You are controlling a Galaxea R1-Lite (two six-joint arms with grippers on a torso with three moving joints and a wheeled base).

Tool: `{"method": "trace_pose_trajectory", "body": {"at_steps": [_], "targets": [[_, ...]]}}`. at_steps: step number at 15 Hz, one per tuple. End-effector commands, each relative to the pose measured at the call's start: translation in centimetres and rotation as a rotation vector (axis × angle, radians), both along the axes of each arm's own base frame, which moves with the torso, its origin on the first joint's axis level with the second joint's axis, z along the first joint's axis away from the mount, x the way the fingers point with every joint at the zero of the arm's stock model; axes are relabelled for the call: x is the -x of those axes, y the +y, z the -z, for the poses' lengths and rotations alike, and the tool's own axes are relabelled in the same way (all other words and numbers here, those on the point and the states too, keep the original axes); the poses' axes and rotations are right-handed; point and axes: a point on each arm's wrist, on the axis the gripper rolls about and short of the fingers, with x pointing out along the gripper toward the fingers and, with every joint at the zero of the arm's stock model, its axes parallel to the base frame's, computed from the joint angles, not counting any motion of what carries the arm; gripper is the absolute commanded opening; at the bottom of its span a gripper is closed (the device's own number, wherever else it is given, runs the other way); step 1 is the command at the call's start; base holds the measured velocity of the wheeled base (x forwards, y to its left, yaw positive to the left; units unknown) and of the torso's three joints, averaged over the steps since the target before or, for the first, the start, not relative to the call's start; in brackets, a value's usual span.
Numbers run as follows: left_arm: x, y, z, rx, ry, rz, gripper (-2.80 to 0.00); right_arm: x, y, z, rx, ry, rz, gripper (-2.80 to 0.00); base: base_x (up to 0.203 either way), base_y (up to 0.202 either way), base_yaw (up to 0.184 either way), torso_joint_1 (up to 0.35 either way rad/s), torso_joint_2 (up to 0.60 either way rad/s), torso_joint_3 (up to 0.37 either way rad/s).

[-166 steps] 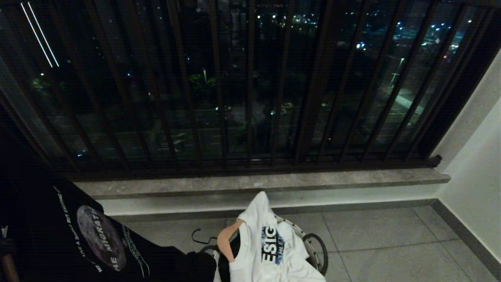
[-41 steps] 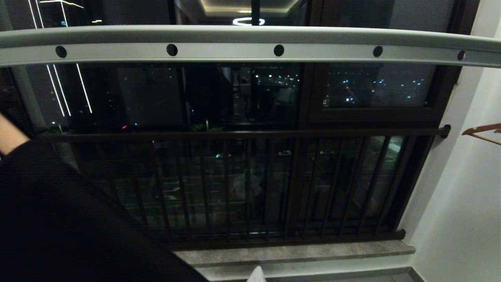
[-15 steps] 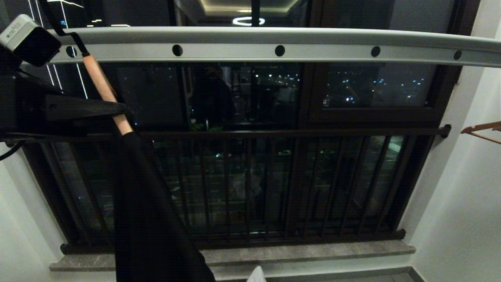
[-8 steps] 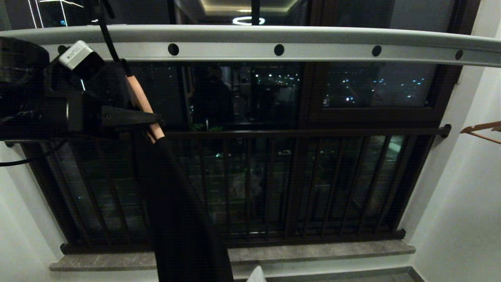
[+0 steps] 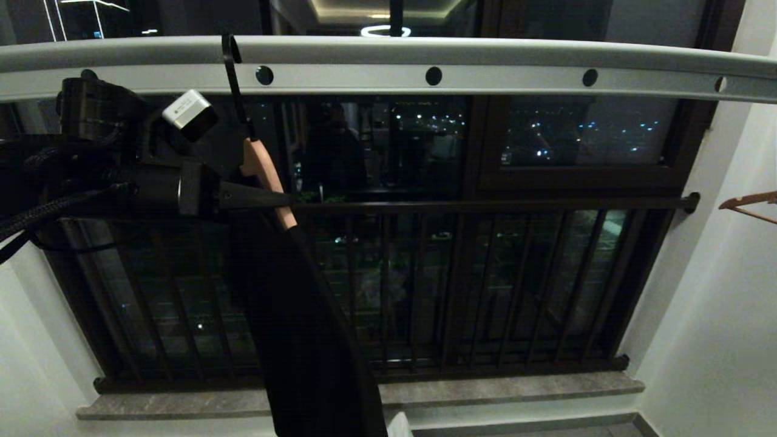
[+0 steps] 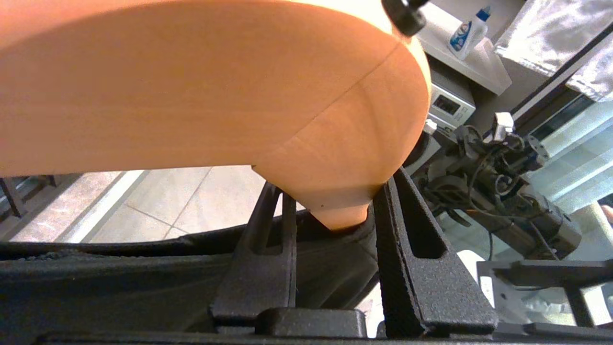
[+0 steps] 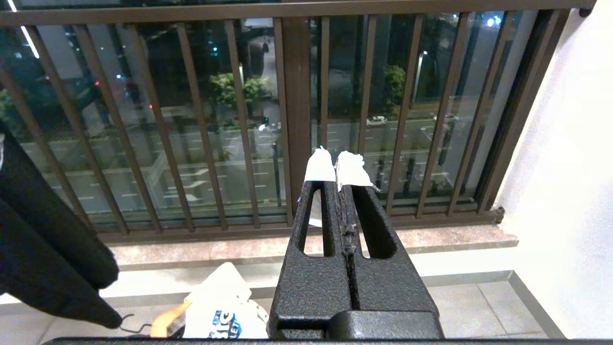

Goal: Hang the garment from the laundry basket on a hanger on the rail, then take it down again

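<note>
Moved right along rail [image 5: 461,64] since a second ago | left gripper [image 5: 273,197] clenched on wooden hanger [image 5: 267,182], black garment [image 5: 303,340] draped below, hook [image 5: 230,60] over rail | lower gently, confirm hook seated before letting go | right gripper [image 7: 339,170] closed, empty, parked low.

The rail [image 5: 485,76] is smooth matt grey metal, the hanger [image 6: 201,96] smooth pale wood with a black wire hook [image 5: 232,73], the garment [image 5: 309,340] matt black cloth, the left gripper [image 6: 330,268] rough-textured black.
</note>
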Motion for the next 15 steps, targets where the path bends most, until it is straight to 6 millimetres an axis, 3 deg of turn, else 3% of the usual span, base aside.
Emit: {"method": "trace_pose_trajectory", "body": {"at_steps": [1, 15], "targets": [[-0.8, -0.1, -0.2, 0.003, -0.012, 0.005, -2.80, 0.0, 0.0, 0.0, 0.000, -0.001, 0.000, -2.80, 0.000, 0.000, 0.000, 0.000, 0.00, 0.000], [-4.5, -1.0, 0.3, -0.008, -0.021, -0.009, -2.80, 0.0, 0.0, 0.0, 0.000, 0.000, 0.000, -2.80, 0.000, 0.000, 0.000, 0.000, 0.00, 0.000]]}}
